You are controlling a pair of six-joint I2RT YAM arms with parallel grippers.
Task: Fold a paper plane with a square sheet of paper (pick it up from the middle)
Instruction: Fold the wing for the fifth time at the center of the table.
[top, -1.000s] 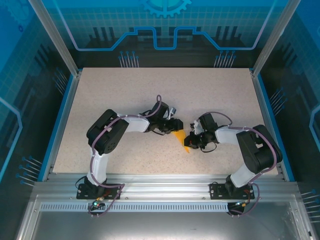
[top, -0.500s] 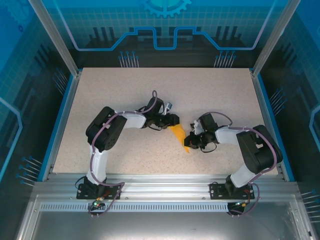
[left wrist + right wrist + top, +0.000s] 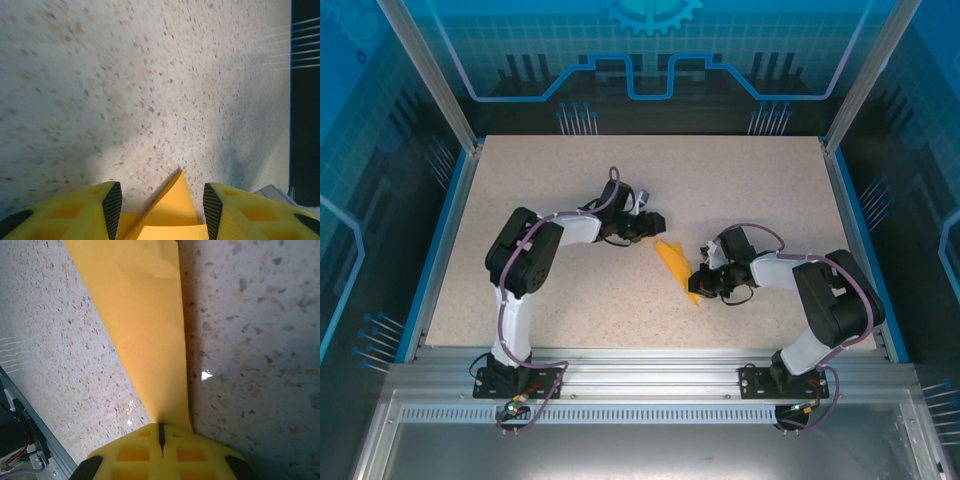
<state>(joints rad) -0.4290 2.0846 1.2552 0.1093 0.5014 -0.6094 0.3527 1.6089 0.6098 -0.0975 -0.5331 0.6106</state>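
The paper plane (image 3: 673,264), a slim pointed dart of orange-yellow paper, lies near the middle of the table. My right gripper (image 3: 699,283) is shut on its near right end; in the right wrist view the paper (image 3: 145,330) runs straight out of the closed jaws (image 3: 160,427) and rests on the table. My left gripper (image 3: 657,222) is just beyond the plane's far tip, open. In the left wrist view that tip (image 3: 176,207) lies low between the two fingers (image 3: 162,192), touching neither pad.
The speckled table (image 3: 570,180) has free room on all sides of the grippers. A blue rim (image 3: 438,240) and metal rails border it. Both arm bases stand at the near edge (image 3: 640,365).
My left gripper has pulled back up and to the left off the paper, uncovering its far tip, and its jaws stand slightly wider. The right gripper and its grip have not moved.
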